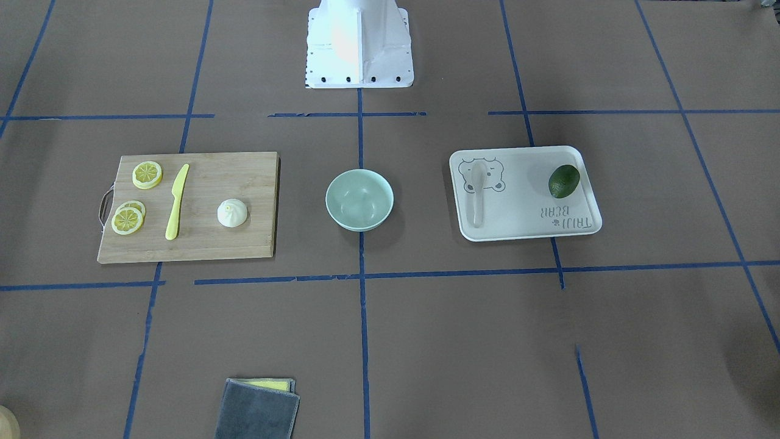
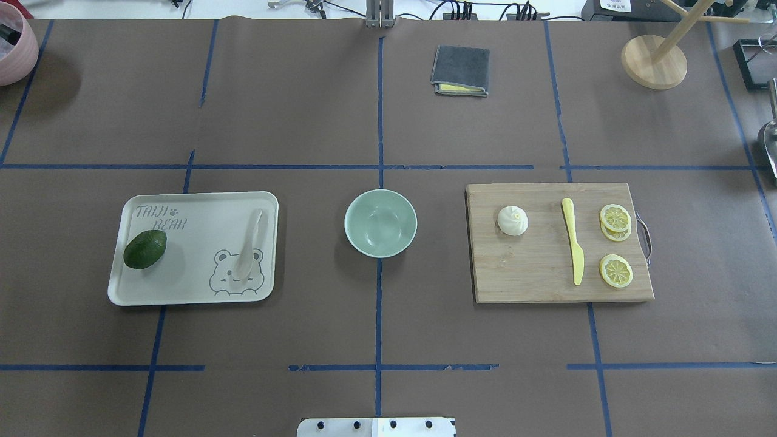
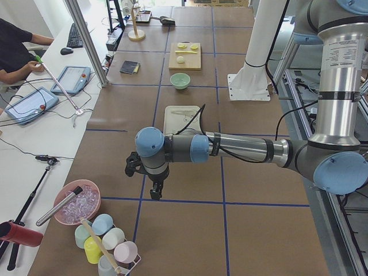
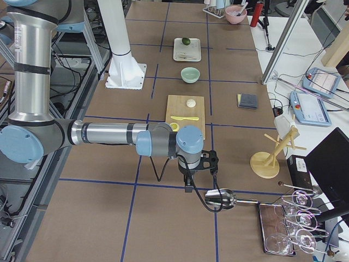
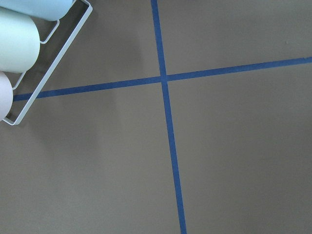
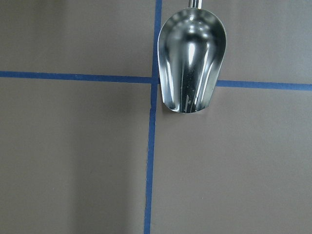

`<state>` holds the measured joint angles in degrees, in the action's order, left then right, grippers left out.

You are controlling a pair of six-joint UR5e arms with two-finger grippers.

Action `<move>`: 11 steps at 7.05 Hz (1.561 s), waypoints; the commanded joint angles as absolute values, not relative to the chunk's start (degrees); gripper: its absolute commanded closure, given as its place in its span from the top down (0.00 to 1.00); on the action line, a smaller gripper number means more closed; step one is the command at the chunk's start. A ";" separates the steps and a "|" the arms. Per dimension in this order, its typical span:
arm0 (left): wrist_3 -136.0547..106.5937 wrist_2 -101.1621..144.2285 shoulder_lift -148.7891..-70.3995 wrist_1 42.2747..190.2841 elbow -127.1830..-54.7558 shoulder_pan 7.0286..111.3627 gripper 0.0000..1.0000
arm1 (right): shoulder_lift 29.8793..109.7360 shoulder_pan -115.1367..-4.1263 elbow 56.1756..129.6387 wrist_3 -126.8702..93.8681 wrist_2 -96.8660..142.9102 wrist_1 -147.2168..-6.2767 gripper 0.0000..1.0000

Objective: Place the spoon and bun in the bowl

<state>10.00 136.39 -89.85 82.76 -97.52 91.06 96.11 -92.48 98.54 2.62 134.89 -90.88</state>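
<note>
On the tray (image 2: 188,258), spoon (image 2: 249,246); on the board (image 2: 534,270), bun (image 2: 512,220); bowl (image 2: 366,238) between; left gripper (image 3: 156,194), right gripper (image 4: 187,186): empty, open or closed unclear.

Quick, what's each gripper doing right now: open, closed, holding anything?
Left gripper: holding nothing; open or closed, cannot tell, it shows only in a side view.
Right gripper: holding nothing; open or closed, cannot tell, it shows only in a side view.

From overhead I see the pale mint bowl (image 2: 364,209) upright and empty at mid-table. The off-white spoon (image 2: 249,246) lies flat on the bear tray (image 2: 182,285) at the bowl's 9 o'clock, handle toward 1 o'clock. The white pleated bun (image 2: 512,220) sits upright on the wooden board (image 2: 522,273) at 3 o'clock.
</note>
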 commanded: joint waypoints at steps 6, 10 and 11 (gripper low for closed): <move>-16.48 134.38 -98.52 87.60 -109.86 75.46 1.00 | 95.36 -92.29 99.67 2.20 140.51 -90.79 1.00; -41.85 128.37 -101.49 101.86 -109.25 59.37 1.00 | 90.88 -91.93 100.28 2.11 140.45 -91.23 1.00; -47.49 124.84 -104.21 101.87 -108.81 54.19 1.00 | 90.79 -90.63 100.37 2.02 140.45 -91.06 1.00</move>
